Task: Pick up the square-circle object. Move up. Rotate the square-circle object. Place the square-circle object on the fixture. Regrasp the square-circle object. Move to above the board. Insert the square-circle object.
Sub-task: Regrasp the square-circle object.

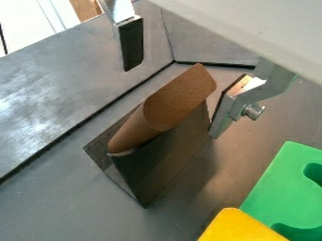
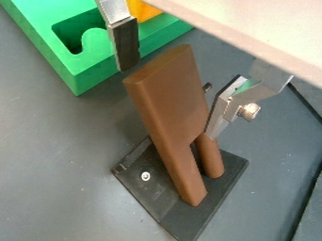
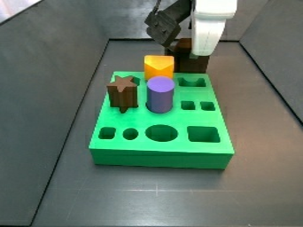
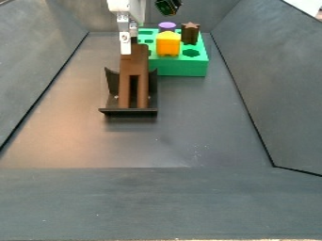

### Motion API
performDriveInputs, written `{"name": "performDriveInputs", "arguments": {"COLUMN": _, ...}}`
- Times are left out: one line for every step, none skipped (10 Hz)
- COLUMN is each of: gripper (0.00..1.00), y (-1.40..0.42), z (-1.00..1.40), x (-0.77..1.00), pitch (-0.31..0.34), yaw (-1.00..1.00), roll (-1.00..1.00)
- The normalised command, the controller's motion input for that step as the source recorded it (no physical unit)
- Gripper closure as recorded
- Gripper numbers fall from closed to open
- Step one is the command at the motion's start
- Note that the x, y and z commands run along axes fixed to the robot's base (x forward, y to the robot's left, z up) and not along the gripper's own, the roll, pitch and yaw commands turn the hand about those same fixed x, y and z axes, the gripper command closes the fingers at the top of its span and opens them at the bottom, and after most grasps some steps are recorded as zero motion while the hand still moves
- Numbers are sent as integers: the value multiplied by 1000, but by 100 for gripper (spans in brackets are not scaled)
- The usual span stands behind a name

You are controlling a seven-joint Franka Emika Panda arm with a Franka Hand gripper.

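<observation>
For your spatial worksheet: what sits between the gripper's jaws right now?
The upper end of the square-circle object: the gripper hovers open above the fixture, jaws either side of that end without touching, as both wrist views show. The square-circle object leans on the fixture below.

Four cameras covered the scene. A side view looked down from beyond the board's (image 3: 160, 133) front edge, fairly near, with the gripper (image 3: 178, 40) and fixture (image 3: 196, 62) behind it at twelve o'clock. A side view looked from the opposite end, farther back along the dark floor, with the fixture (image 4: 130, 87) near centre and the board (image 4: 176, 56) beyond it at one o'clock (so the two faced each other). Both wrist views rode close above the fixture (image 1: 157, 155) (image 2: 176, 179), looking steeply down past both fingers, each from a different side. All four shared the fixture and part of the board (image 1: 283, 193) (image 2: 88, 47).
</observation>
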Motion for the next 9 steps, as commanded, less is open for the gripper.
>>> {"name": "performDriveInputs", "arguments": {"gripper": 0, "y": -11, "z": 1, "x": 81, "pitch": 201, "yaw": 66, "roll": -32}}
{"name": "performDriveInputs", "arguments": {"gripper": 0, "y": -11, "z": 1, "x": 81, "pitch": 201, "yaw": 66, "roll": -32}}
{"name": "performDriveInputs", "arguments": {"gripper": 0, "y": -11, "z": 1, "x": 81, "pitch": 201, "yaw": 66, "roll": -32}}
{"name": "performDriveInputs", "arguments": {"gripper": 0, "y": -11, "z": 1, "x": 81, "pitch": 201, "yaw": 66, "roll": -32}}
{"name": "performDriveInputs", "arguments": {"gripper": 0, "y": -11, "z": 1, "x": 81, "pitch": 201, "yaw": 66, "roll": -32}}
{"name": "performDriveInputs", "arguments": {"gripper": 0, "y": -11, "z": 1, "x": 81, "pitch": 201, "yaw": 66, "roll": -32}}
{"name": "performDriveInputs", "arguments": {"gripper": 0, "y": -11, "z": 1, "x": 81, "pitch": 201, "yaw": 66, "roll": -32}}
{"name": "performDriveInputs", "arguments": {"gripper": 0, "y": -11, "z": 1, "x": 81, "pitch": 201, "yaw": 66, "roll": -32}}
{"name": "performDriveInputs", "arguments": {"gripper": 0, "y": -12, "z": 1, "x": 81, "pitch": 201, "yaw": 66, "roll": -32}}
